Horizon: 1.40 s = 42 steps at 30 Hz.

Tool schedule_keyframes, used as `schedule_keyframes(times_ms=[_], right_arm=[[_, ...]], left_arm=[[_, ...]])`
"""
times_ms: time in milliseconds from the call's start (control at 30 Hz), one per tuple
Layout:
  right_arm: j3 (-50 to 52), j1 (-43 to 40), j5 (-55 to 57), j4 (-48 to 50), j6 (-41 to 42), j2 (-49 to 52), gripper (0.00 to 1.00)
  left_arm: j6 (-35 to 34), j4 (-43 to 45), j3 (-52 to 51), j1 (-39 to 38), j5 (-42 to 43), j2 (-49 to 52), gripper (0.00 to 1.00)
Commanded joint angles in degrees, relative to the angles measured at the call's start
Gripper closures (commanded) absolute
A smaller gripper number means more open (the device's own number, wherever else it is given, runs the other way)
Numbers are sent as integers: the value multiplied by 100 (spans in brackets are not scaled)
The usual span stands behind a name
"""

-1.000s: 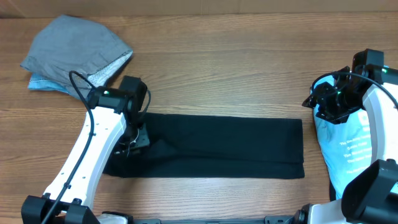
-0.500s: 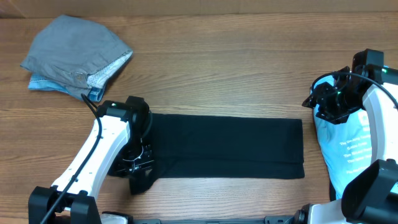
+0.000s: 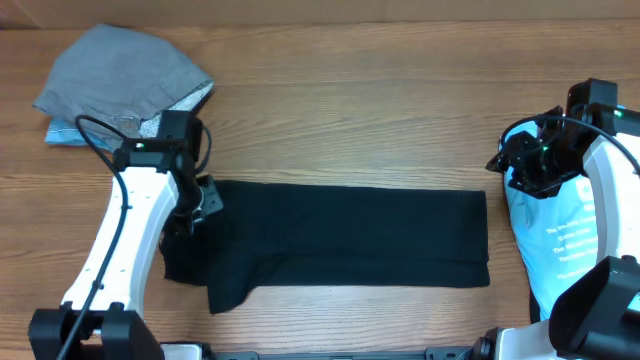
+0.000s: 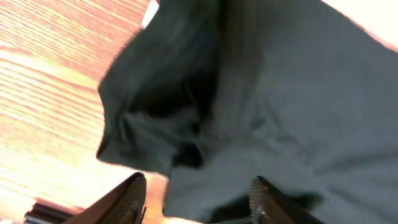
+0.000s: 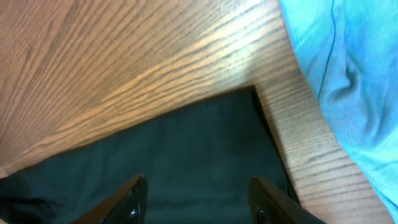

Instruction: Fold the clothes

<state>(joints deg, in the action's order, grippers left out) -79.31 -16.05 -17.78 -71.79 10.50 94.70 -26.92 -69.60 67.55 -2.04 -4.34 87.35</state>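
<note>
While the black T-shirt (image 3: 360, 235) lies as a long band across the table (image 3: 350, 120), left claw (image 4: 196, 200) stands released over its rumpled left end; right claw (image 5: 196, 196), released, hovers above its right corner.

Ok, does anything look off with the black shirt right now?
Yes: the black T-shirt lies as a neat strip, but its left end is bunched, and a flap sticks out past the lower edge there.
</note>
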Motion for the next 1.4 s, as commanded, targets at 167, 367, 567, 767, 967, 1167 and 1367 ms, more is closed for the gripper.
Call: schedule_keyframes(times_ms=[167, 367, 567, 767, 967, 1167, 1367], right_arm=[[-122, -15, -35, 146, -9, -83, 44], [-122, -15, -33, 223, -11, -83, 44], [-76, -15, -28, 234, -181, -83, 36], [260, -15, -33, 498, -96, -81, 35], [485, -15, 15, 857, 118, -76, 34], [863, -15, 330, 1357, 173, -59, 31], [1316, -35, 619, 2017, 175, -33, 31]], left_arm=[[428, 476, 66, 236, 94, 116, 37], [710, 922, 66, 245, -76, 267, 37], [1078, 1207, 66, 238, -337, 870, 41], [1779, 1690, 66, 234, 984, 1681, 40], [1834, 1875, 74, 258, 1187, 1856, 96], [1528, 2133, 258, 697, 1202, 1633, 96], [1609, 2192, 273, 960, 1589, 1624, 92]])
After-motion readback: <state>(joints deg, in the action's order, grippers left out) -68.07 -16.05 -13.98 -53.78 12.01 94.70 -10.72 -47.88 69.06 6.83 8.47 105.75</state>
